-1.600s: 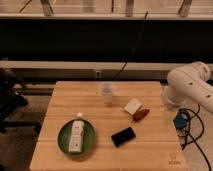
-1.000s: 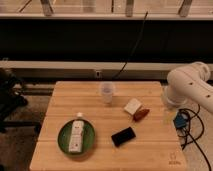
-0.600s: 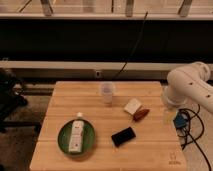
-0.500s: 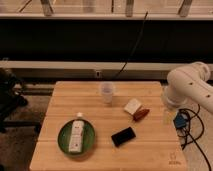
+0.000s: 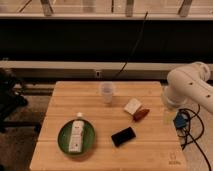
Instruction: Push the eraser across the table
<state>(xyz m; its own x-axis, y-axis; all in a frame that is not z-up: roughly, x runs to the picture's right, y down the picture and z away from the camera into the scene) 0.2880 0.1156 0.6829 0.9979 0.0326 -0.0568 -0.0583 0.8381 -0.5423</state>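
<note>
The pincer (image 5: 170, 114) hangs spread and empty just off the table's (image 5: 150, 156) right edge, below the white arm (image 5: 192, 86). Nearest it, a white block (image 5: 132, 106) lies touching a reddish-brown piece (image 5: 142, 114). The black eraser (image 5: 123, 136) lies flat and askew near the front middle, well apart from the pincer. A clear cup (image 5: 107, 92) stands farther back, and a white bottle (image 5: 76, 135) lies on a green plate (image 5: 62, 144) at the front left.
</note>
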